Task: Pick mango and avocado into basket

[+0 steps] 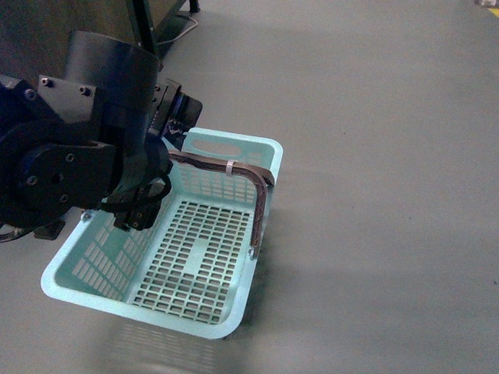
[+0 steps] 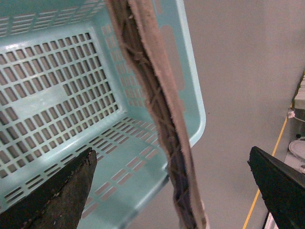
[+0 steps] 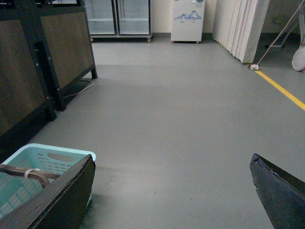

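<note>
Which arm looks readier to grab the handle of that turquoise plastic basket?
Left. The left gripper, open, hangs over the light turquoise slotted plastic basket, the brown-grey arched handle running between its fingers. The right gripper, also open, faces grey floor, basket off to one side.

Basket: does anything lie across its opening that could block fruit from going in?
Yes. The brown handles cross the far part of the basket, and the open left gripper straddles them. The near part of the opening is free. No fruit is in view.
</note>
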Robot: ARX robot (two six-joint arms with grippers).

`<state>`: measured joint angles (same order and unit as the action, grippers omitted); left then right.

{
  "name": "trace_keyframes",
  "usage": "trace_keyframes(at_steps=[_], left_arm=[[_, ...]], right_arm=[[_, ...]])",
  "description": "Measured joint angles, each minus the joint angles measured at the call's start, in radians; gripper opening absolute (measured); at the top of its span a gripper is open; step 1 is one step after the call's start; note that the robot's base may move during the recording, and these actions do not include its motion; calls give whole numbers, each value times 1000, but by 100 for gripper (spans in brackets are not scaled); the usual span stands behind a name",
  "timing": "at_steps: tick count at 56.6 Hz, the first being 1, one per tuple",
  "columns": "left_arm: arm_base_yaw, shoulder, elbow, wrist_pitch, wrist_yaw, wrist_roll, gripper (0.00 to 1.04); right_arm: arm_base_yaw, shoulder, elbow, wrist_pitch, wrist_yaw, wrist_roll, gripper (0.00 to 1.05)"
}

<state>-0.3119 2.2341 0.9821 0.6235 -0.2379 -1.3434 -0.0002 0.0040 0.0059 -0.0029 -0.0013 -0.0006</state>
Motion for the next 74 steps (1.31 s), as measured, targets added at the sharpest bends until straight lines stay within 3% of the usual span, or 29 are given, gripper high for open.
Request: trace_keyframes(at_steps=[21, 39, 46, 59, 74], left_arm=[[31, 182, 266, -99, -45, -16, 97], [47, 219, 357, -245, -72, -38, 27], [50, 187, 307, -244, -35, -113, 10], [63, -62, 69, -260, 14, -121, 7], [162, -567, -160, -391, 66, -133, 7]], right_arm=[[0, 0, 0, 0, 0, 0, 97], [0, 0, 0, 0, 0, 0, 97], [0, 0, 0, 0, 0, 0, 97], [0, 0, 0, 0, 0, 0, 97], [0, 0, 0, 0, 0, 0, 97]])
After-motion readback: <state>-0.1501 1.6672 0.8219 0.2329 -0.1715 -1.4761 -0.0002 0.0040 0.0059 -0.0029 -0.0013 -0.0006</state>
